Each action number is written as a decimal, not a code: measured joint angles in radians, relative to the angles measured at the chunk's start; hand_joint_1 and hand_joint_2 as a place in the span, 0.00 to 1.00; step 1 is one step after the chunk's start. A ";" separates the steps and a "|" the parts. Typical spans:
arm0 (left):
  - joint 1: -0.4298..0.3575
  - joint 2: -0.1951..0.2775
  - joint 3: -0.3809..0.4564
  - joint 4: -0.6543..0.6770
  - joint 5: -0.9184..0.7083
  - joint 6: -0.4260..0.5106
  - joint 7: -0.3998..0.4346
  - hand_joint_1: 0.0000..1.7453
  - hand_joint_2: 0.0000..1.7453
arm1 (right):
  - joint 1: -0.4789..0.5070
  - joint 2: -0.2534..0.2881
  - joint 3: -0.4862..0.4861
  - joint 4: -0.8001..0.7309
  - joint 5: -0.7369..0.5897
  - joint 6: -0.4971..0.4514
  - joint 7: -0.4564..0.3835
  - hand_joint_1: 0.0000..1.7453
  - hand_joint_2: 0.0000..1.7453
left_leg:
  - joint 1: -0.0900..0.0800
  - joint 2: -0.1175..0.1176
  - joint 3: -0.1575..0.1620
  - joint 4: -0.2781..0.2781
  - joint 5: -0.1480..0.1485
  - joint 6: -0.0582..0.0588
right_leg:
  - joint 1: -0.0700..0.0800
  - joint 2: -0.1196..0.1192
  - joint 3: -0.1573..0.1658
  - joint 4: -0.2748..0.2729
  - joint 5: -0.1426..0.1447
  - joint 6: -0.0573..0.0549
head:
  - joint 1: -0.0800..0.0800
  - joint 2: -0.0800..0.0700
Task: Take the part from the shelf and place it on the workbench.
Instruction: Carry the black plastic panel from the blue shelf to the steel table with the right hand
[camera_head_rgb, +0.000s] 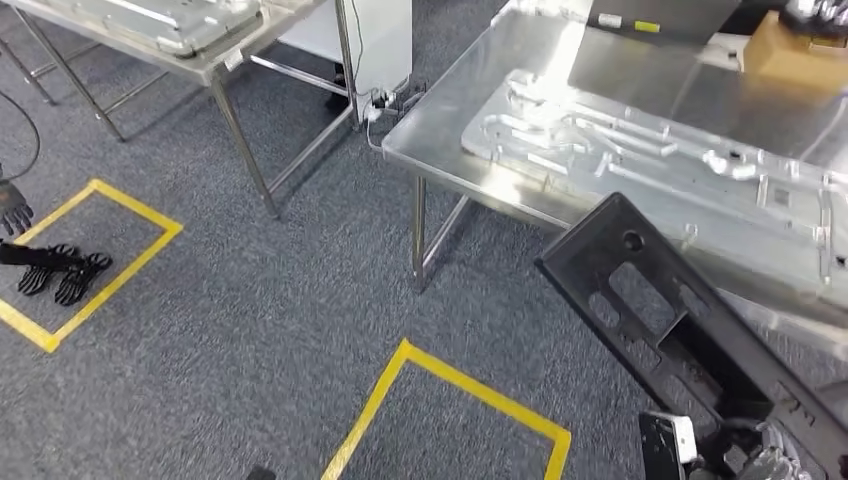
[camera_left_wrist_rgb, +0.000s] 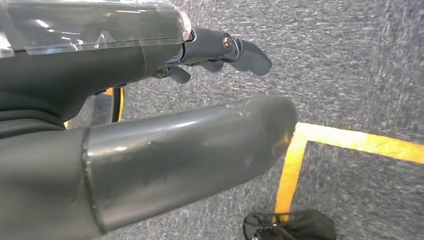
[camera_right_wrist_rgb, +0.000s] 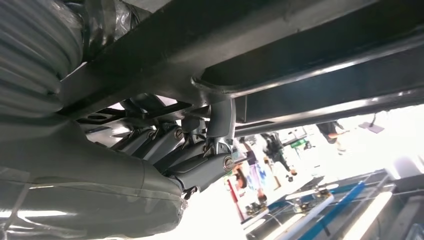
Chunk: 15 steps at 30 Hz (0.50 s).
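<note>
Beyond the yellow floor markings, the steel workbench carried a large silver metal panel and, at its far edge, a cardboard box. Over the workbench's near edge hung the long black part (tilted, its low end nearest the robot), gripped by the right hand, fingers curled onto its upper face. The left hand hung above the carpet holding nothing, fingers apart.
</note>
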 joint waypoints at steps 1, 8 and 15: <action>0.000 0.000 0.000 0.000 -0.001 -0.002 0.000 0.00 0.00 | 0.002 -0.003 0.008 0.000 0.000 0.003 0.006 1.00 1.00 | 0.000 0.000 0.011 -0.004 -0.007 0.002 | -0.002 -0.003 -0.040 0.057 -0.018 0.004 | 0.000 0.000; 0.007 0.001 0.002 0.000 -0.002 -0.011 0.000 0.00 0.00 | 0.021 -0.021 0.037 0.000 -0.002 0.014 0.028 1.00 1.00 | 0.006 -0.001 0.113 -0.006 -0.090 -0.016 | -0.022 -0.020 -0.155 -0.004 0.048 0.025 | 0.001 0.000; -0.005 0.002 0.003 -0.002 -0.003 -0.012 -0.001 0.00 0.00 | 0.026 -0.027 0.050 -0.005 -0.003 0.014 0.028 1.00 1.00 | 0.013 0.002 0.099 0.116 -0.110 -0.059 | -0.006 -0.017 -0.101 -0.068 0.090 -0.039 | 0.002 0.000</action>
